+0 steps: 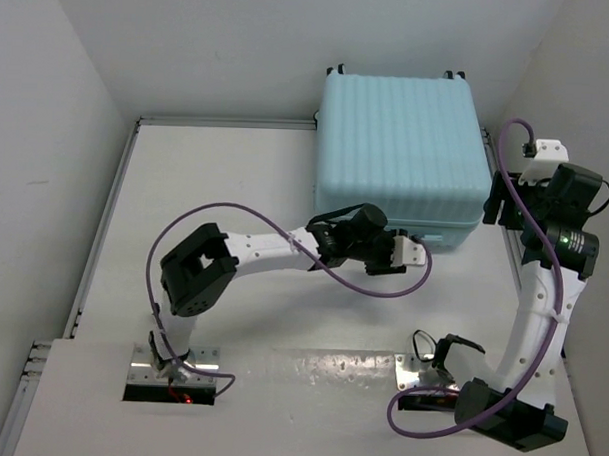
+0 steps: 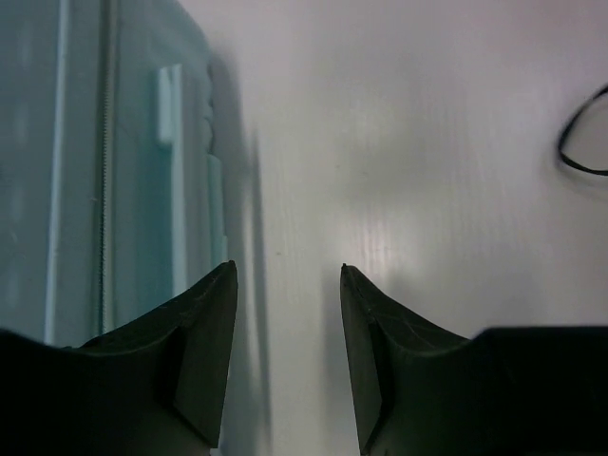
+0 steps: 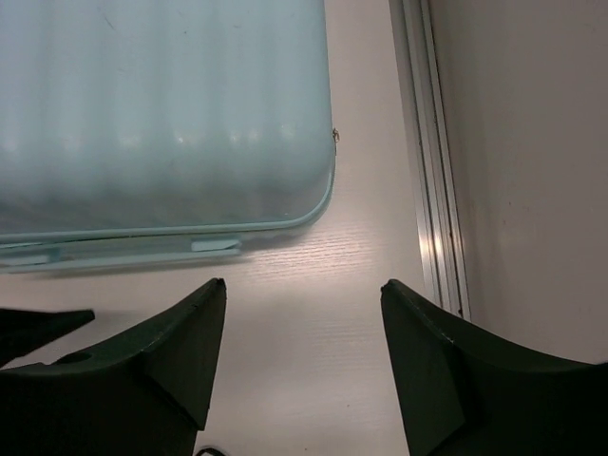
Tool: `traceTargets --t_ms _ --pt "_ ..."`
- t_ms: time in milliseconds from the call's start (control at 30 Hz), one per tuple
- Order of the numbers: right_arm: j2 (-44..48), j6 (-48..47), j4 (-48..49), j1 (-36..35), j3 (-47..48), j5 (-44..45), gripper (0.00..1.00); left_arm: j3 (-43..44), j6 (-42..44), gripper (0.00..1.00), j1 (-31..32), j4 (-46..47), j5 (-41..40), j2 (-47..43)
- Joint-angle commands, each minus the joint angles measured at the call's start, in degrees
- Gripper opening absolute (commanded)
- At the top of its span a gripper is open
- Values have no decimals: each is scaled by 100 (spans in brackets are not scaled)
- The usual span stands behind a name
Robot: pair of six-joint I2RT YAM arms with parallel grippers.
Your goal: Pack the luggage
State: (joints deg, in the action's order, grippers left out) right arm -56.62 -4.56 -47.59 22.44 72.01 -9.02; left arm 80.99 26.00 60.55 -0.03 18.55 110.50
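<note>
Left claw hangs released beside the near side of a pale blue suitcase. Its two dark fingers are parted, with only bare white counter between them and nothing gripped. Right claw is likewise released, jaws spread wide and empty over the counter just off the suitcase's near right corner. A metal rail runs along the counter's right edge close by.

The suitcase lies flat at the far right of the counter, ribbed shell upward and small black wheels at its far edge. Its two halves sit closed together. A zip line and a small moulded handle show along the side in the left wrist view. Whether the left claw's finger touches that side cannot be told.

No clothes, pouches or other items to pack lie anywhere on the counter, and the inside of the case is hidden. On this evidence, either the packing is finished and the case shut, or it has yet to be opened. With both arms flanking the near side, work on the lid or zip looks like the step in hand.
</note>
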Motion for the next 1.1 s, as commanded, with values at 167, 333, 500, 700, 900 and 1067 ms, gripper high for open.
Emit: traceTargets --t_ms 167,333,500,700,900,1067 --pt "-60 -177 136 24 138 -109 66 795 -104 50 -386 222 -360 867" --pt "-51 -317 128 59 33 -56 66 944 45 50 -500 101 -825 1298" --pt "-130 -327 145 138 41 -144 66 735 46 55 -702 205 -1116 1229" --pt "-165 -291 197 130 -20 -188 66 23 213 61 -704 644 -369 387" --pt "-218 -221 215 130 32 -232 66 100 143 62 -580 698 -255 174" --pt "-209 -230 207 130 50 -232 66 215 142 63 -580 750 -255 121"
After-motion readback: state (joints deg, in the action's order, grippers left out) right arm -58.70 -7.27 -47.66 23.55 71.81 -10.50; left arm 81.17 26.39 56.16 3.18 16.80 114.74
